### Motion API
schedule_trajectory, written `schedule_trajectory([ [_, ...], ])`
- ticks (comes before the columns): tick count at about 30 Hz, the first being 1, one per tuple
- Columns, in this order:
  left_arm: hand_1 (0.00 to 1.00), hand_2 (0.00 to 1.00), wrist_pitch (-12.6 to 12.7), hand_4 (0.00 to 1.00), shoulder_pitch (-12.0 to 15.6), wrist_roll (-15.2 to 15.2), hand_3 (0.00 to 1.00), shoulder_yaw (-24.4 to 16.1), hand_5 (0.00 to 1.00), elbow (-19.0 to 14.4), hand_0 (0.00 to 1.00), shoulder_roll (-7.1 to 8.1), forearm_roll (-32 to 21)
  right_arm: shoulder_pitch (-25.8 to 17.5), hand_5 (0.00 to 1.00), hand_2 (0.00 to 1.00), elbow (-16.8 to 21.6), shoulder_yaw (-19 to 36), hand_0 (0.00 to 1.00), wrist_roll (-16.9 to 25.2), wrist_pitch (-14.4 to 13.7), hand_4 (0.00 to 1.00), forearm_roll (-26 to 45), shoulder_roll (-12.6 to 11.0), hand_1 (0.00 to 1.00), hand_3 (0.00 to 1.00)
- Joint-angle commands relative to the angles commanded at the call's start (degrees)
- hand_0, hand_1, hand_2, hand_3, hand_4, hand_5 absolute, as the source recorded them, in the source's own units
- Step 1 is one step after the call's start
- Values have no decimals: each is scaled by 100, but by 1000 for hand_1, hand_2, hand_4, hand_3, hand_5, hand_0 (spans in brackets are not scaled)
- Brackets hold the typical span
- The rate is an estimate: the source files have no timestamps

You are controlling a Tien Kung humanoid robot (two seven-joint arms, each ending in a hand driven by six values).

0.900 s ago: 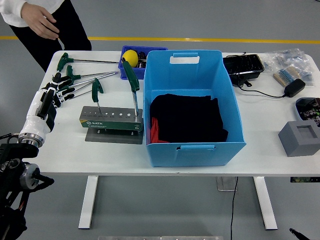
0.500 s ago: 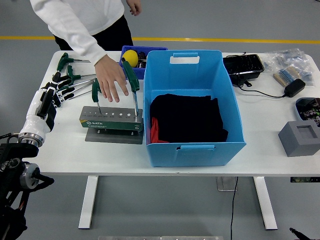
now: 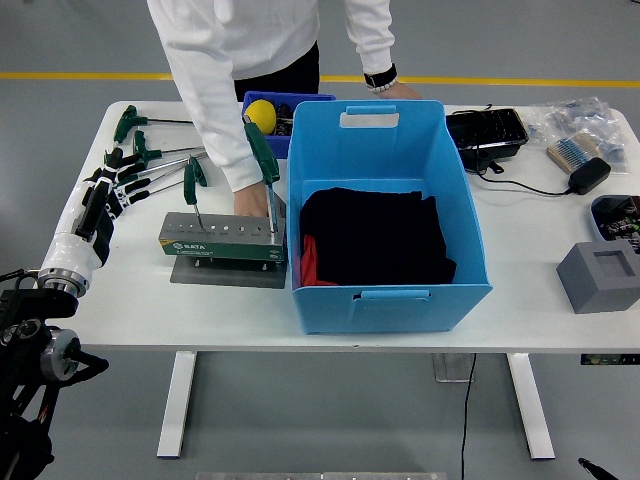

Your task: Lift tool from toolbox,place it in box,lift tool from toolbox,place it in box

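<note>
A person [image 3: 260, 50] now leans over the worktop's [image 3: 130, 290] far edge, one hand down behind the tool rack [image 3: 224, 238], where earlier it hovered above. The blue box [image 3: 385, 215] stands just right of the rack, in which two green-handled tools [image 3: 262, 150] stand upright. The robot's left hand [image 3: 108, 190], fingers spread and holding nothing, hovers near the left edge.

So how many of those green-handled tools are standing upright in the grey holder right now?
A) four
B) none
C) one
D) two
D: two green-handled tools stand in the grey holder, a short one near its left end and a taller one at its right end beside the blue box; the person's hand reaches down next to the taller one, and the other tools lie flat on the table.
</note>
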Motion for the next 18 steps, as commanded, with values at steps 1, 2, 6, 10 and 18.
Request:
schedule_trajectory([
  [1, 741, 799, 2, 909, 1, -1, 751, 2, 840, -2, 712, 0, 0, -5, 685, 671, 0, 8, 620, -3, 0, 826, -11, 2, 602, 566],
  [2, 741, 799, 6, 909, 0, -4, 751, 1, 840, -5, 712, -1, 1, -8, 685, 671, 0, 16, 620, -6, 1, 826, -25, 3, 602, 566],
  [6, 741, 801, 22, 909, -3, -11, 752, 19, 840, -21, 712, 8, 19, -21, 685, 672, 0, 27, 620, -12, 1, 826, -47, 9, 602, 565],
  [10, 741, 801, 132, 909, 1, -65, 752, 35, 840, -66, 712, 22, 220, -31, 685, 672, 0, 30, 620, -12, -1, 826, -46, 13, 602, 565],
  [18, 860, 902, 473, 986, -373, -239, 811, 216, 732, -454, 819, 357, 1981, -27, 685, 672, 1, 5, 621, -4, -1, 825, 3, 9, 603, 565],
])
